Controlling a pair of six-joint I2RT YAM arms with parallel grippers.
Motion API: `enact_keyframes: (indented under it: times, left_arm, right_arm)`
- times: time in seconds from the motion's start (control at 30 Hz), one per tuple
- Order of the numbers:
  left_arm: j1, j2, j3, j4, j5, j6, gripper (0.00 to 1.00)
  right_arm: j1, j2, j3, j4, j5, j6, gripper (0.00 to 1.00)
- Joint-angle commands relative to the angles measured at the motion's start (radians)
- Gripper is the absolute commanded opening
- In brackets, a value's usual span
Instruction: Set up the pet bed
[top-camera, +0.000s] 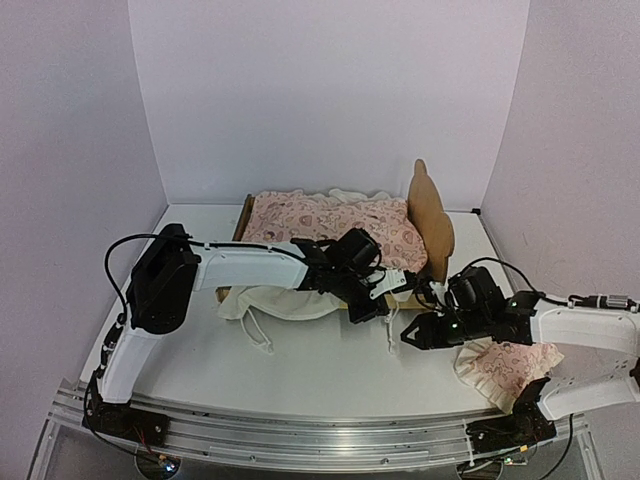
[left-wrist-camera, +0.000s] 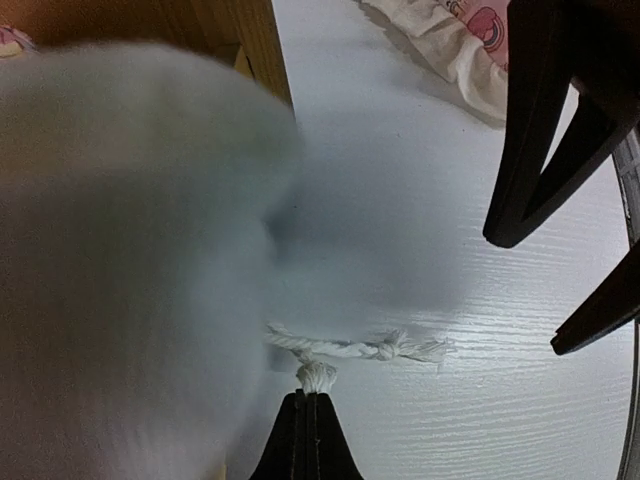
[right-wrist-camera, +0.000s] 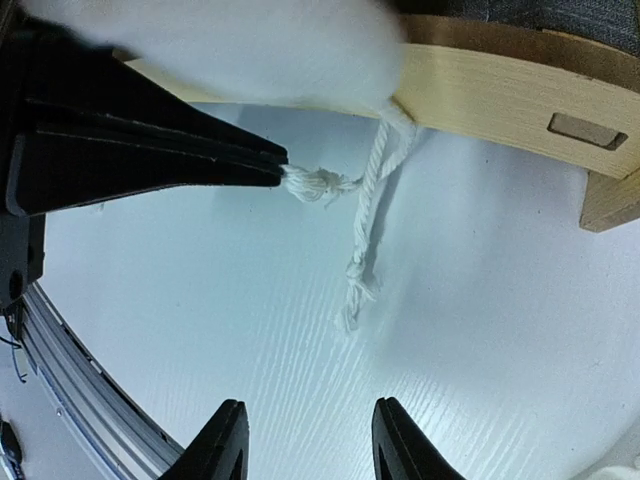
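The pet bed (top-camera: 432, 222) stands at the back centre, its plywood headboard on the right. The pink printed cover (top-camera: 330, 222) lies over it, with its cream ruffle (top-camera: 270, 300) hanging off the front left. My left gripper (top-camera: 380, 308) is at the bed's front rail (right-wrist-camera: 500, 85), shut on the knot of a white cord (left-wrist-camera: 318, 375) from the cover. In the right wrist view its fingers (right-wrist-camera: 150, 150) pinch that cord (right-wrist-camera: 315, 183). A second cord (right-wrist-camera: 365, 240) hangs to the table. My right gripper (right-wrist-camera: 310, 430) is open and empty just right of the cords, also visible from above (top-camera: 414, 335).
The small pink ruffled pillow (top-camera: 505, 365) lies on the table at the front right, under the right arm, and shows in the left wrist view (left-wrist-camera: 470, 40). Blurred white cloth (left-wrist-camera: 130, 250) fills the left of that view. Metal rail (top-camera: 300, 430) along the near edge.
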Motion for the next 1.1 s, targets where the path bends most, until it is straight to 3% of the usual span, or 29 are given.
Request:
enact_keyframes:
  times: [0.0,0.1,0.23,0.6,0.83,0.93,1.07]
  left_arm:
    - [0.019,-0.03,0.039,0.015,-0.001,-0.014,0.0]
    - [0.019,-0.032,0.028,0.015,-0.013,-0.015,0.0]
    - [0.02,-0.041,0.02,0.016,-0.037,-0.015,0.0]
    - [0.026,-0.029,0.07,0.029,-0.047,-0.019,0.0]
    - [0.034,-0.024,0.081,0.046,-0.047,-0.018,0.0]
    - [0.036,-0.022,0.067,0.053,-0.044,-0.022,0.0]
    - [0.044,-0.021,0.052,0.076,-0.036,-0.035,0.0]
  right_arm:
    - [0.001,0.057,-0.064,0.291,0.082,0.06,0.43]
    - [0.001,0.102,-0.084,0.423,0.202,0.075,0.41]
    - [0.001,0.154,-0.096,0.576,0.234,0.05,0.36]
    - [0.002,0.249,-0.063,0.649,0.377,0.0,0.28]
    - [0.001,0.358,0.0,0.699,0.367,0.012,0.26]
    - [0.002,0.368,0.0,0.715,0.383,0.017,0.19]
    - [0.002,0.37,-0.004,0.717,0.394,0.022,0.02]
